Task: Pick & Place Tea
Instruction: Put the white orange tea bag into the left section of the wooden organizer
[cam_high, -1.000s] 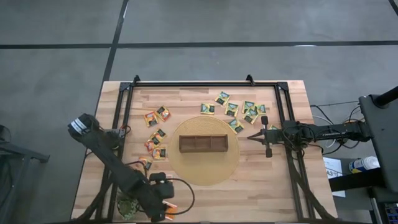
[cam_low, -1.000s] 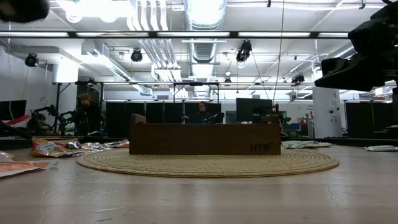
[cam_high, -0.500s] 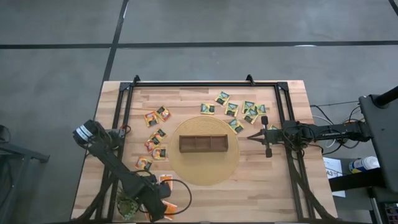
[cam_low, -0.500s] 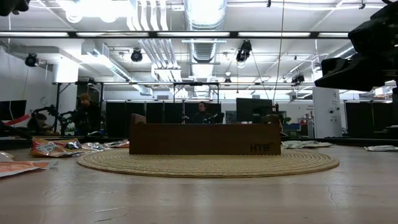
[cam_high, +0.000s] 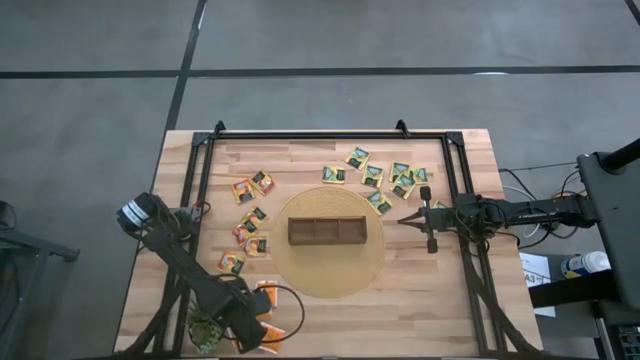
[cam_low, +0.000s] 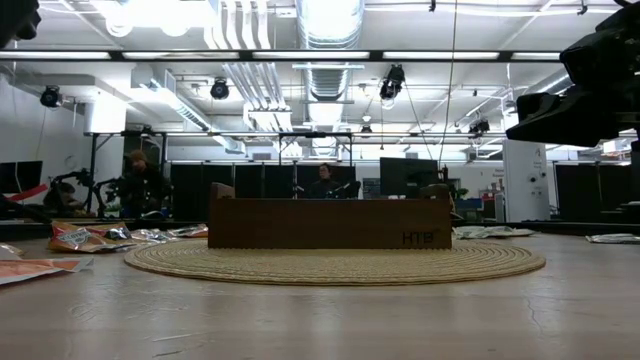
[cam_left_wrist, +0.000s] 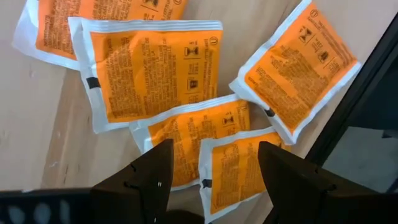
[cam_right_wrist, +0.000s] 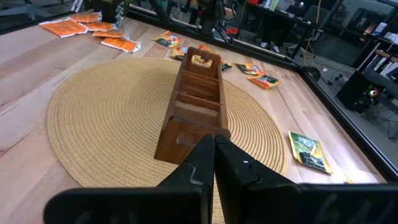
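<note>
Several orange sachets (cam_left_wrist: 152, 71) lie flat and overlapping on the wood at the table's near-left corner (cam_high: 268, 292). My left gripper (cam_left_wrist: 214, 168) hangs over them, open, with one finger on either side of the two nearest sachets (cam_left_wrist: 233, 168); it touches none. In the high view my left gripper (cam_high: 260, 335) is beside a small green plant (cam_high: 207, 330). Green-and-yellow sachets (cam_high: 385, 175) lie along the mat's far edge, toward the right, and red and yellow ones (cam_high: 250, 188) lie to its left. My right gripper (cam_high: 405, 220) is shut and waits at the mat's right edge, pointing at the wooden box (cam_right_wrist: 196, 93).
The long brown box (cam_high: 327, 231) stands in the middle of a round woven mat (cam_high: 330, 270). A black frame rail (cam_high: 195, 200) runs along the left side and another along the right (cam_high: 462, 250). A cable (cam_high: 290, 315) loops near my left gripper. People sit in the room beyond (cam_low: 140, 180).
My left arm has swung a little toward the table's near edge. This has uncovered more of a sachet left of the mat and the orange sachets beside the gripper. My right arm has kept still.
</note>
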